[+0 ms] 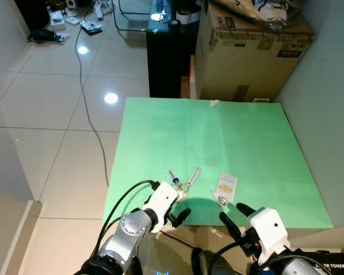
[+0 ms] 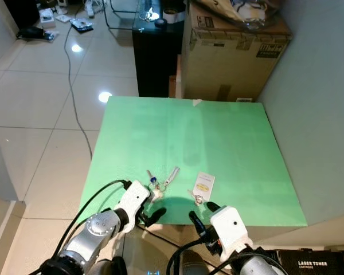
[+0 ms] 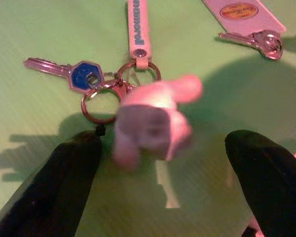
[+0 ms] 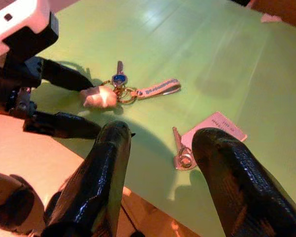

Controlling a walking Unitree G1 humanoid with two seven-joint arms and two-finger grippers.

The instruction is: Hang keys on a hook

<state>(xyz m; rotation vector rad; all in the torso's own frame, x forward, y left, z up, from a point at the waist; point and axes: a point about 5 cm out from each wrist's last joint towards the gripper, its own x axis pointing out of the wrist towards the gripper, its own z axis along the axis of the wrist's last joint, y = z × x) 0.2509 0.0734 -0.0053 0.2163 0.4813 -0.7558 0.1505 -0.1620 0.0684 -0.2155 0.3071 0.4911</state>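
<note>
Left wrist view puts the keys (image 3: 106,81) right ahead of you: a blue-headed key, metal rings, a pale strap with lettering and a blurred pink charm (image 3: 153,121) lying flat on the green bench (image 1: 229,132). The charm sits between the two black fingers (image 3: 54,187) of your left tool (image 1: 175,212), which are spread apart and grip nothing; the charm is close to them, but you cannot tell whether it touches either one.

From the head camera, the bunch lies near the bench's near edge, at about 7 o'clock from the bench's middle. Just beside it, toward 3 o'clock, a second key (image 1: 219,199) lies with a white tag (image 1: 227,187) bearing a yellow oval.

Your right tool (image 1: 234,216) hovers at the near edge, just toward you from that tagged key, fingers apart and empty.

Beyond the bench's far edge, at 12 o'clock, stand a cardboard box (image 1: 246,51) and a black cabinet (image 1: 166,57). A dark cable (image 1: 86,97) trails over the tiled floor (image 1: 40,132) at 10 o'clock. A grey wall (image 1: 332,103) runs along the bench at 3 o'clock.
</note>
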